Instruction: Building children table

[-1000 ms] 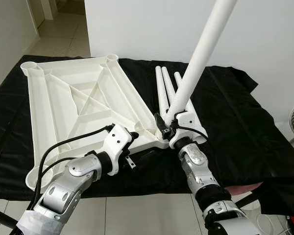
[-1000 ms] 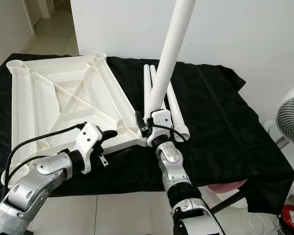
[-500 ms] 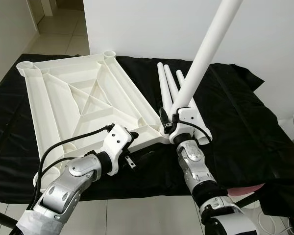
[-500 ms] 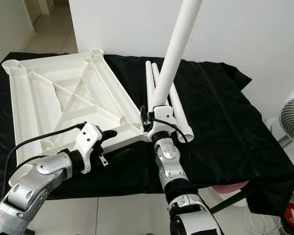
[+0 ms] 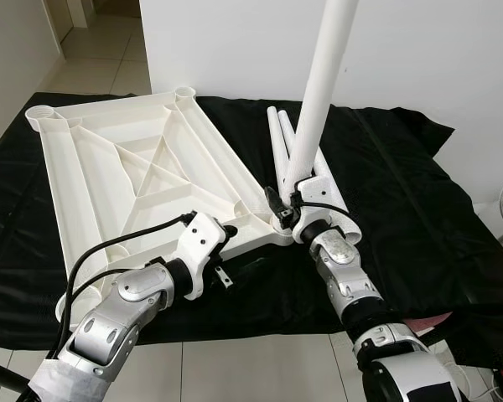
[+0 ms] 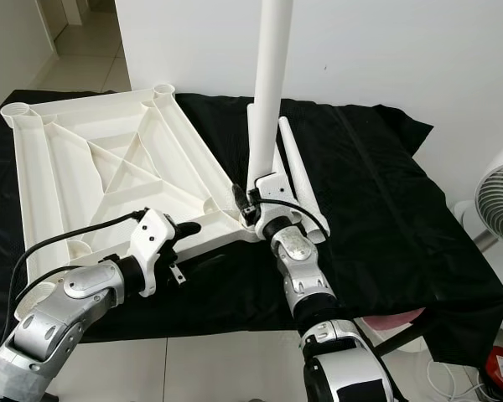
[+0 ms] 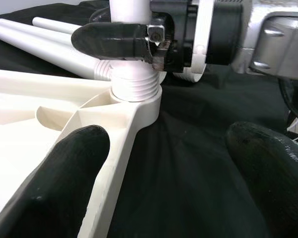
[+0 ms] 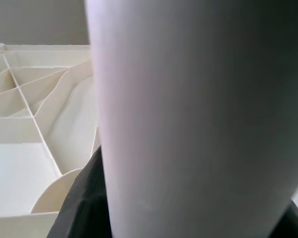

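The white table top lies upside down on a black cloth. My right gripper is shut on a white table leg just above its lower end. The leg stands almost upright, and its threaded end sits in the near right corner socket. My left gripper is open beside that corner, one finger over the table top's edge and the other finger over the cloth. The leg is pressed close against the right wrist camera.
Spare white legs lie on the cloth behind the corner. The cloth-covered surface extends to the right, with a white wall behind it. A fan stands at the far right, and tiled floor lies below the front edge.
The leg in my right gripper has swung from leaning right to almost upright over the corner socket. My left arm has stayed in place. The camera shifted slightly.
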### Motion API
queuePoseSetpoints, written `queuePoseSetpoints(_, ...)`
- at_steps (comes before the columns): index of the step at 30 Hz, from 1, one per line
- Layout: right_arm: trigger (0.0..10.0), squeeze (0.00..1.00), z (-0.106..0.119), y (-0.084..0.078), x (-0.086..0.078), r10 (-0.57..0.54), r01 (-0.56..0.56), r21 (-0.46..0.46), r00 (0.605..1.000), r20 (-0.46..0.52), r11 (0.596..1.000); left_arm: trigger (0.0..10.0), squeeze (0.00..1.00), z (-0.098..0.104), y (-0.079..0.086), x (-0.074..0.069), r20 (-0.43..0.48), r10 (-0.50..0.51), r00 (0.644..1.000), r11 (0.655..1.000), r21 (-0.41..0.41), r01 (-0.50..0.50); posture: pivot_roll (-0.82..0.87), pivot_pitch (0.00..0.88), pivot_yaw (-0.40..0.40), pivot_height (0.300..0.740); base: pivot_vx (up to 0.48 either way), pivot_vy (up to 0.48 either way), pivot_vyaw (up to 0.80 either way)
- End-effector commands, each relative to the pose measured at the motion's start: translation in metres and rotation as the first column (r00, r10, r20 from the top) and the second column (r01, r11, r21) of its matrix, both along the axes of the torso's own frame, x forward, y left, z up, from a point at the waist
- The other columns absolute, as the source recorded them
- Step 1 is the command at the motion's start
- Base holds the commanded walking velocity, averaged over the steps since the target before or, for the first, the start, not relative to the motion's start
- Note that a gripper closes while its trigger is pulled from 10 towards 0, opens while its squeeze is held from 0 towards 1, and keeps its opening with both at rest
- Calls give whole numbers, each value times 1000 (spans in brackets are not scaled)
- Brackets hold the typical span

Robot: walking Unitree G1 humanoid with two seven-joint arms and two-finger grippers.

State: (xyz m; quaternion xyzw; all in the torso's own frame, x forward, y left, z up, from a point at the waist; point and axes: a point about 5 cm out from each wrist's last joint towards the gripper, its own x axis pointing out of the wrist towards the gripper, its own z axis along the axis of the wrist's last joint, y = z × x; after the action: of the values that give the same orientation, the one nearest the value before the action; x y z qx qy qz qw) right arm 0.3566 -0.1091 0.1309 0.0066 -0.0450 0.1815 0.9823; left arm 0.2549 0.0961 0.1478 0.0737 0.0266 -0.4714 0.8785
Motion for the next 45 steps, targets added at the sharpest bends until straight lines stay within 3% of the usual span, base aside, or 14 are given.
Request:
queuePoseSetpoints(1,10000,0,-29,-14,-5,-69,72,13,985,-156,997,10000,0,1,-4,-3,-6,-64,998,998,-6,64,58,23,-72,740,0,0,0)
queuePoseSetpoints(4,10000,0,-33,-20,-6,-131,155,105,970,-204,982,10000,0,1,-4,-3,-6,-64,998,998,-5,64,60,23,-71,740,0,0,0)
queuePoseSetpoints(11,10000,0,-35,-22,-6,-157,182,106,964,-215,978,10000,0,1,-4,-4,-5,-63,998,998,-4,63,59,22,-71,740,0,0,0)
queuePoseSetpoints(21,10000,0,-44,-6,-17,-68,57,-70,983,-169,996,10000,0,1,-4,-4,-3,-66,998,998,1,66,58,12,-73,740,0,0,0)
queuePoseSetpoints(33,10000,0,-49,-8,-20,-75,62,-71,979,-190,996,10000,0,0,-5,-4,-2,-68,998,998,1,68,56,2,-75,740,0,0,0)
queuePoseSetpoints(45,10000,0,-47,-3,-17,-217,212,-50,962,-166,976,10000,0,1,-5,-5,-2,-74,997,997,3,74,59,10,-73,740,0,0,0)
